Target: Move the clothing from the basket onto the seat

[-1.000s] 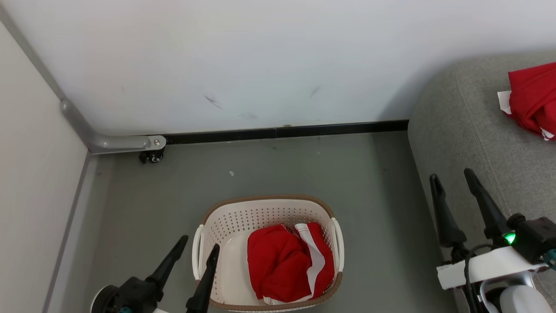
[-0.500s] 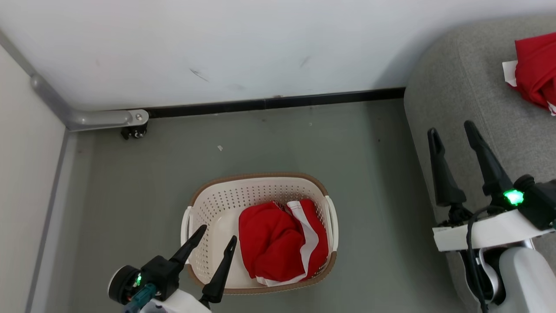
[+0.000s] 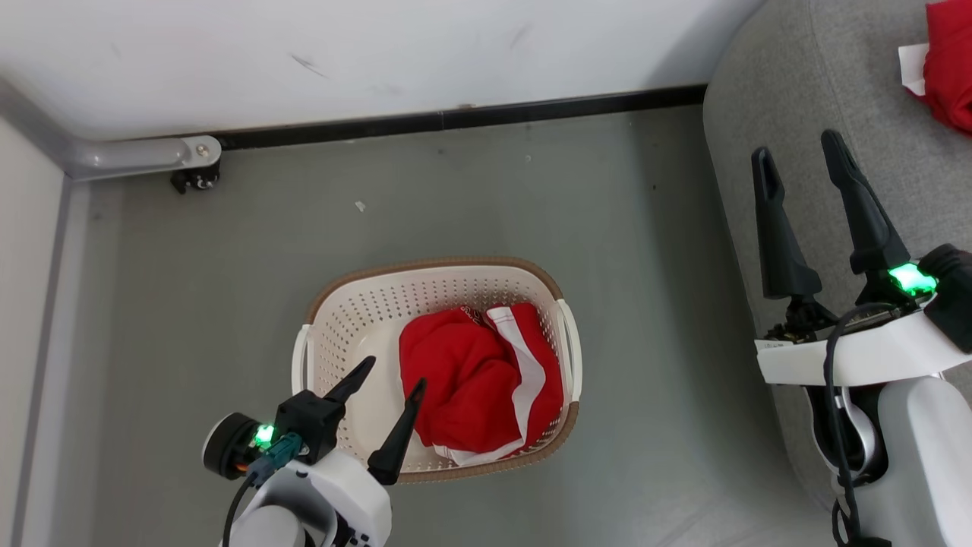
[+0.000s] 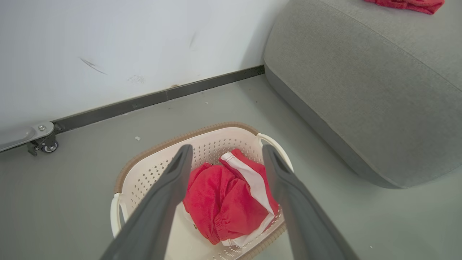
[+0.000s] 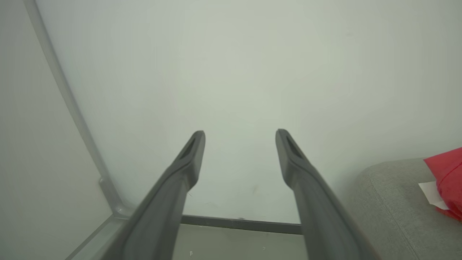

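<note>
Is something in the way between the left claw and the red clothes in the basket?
Nothing I can see. The left claw hangs open over the basket, which has no cover on top, and the red clothes lie bare inside, just past its tips.

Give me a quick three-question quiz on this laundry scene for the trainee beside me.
1. True or false: the left gripper is open over the basket, holding nothing.
2. Where does the basket stand? A) on the floor beside the seat; B) on the seat; C) on a table.
3. Fill in: one red garment already lies on the ____, while more clothing sits in the basket.
Key: 1 true. 2 A. 3 seat.
</note>
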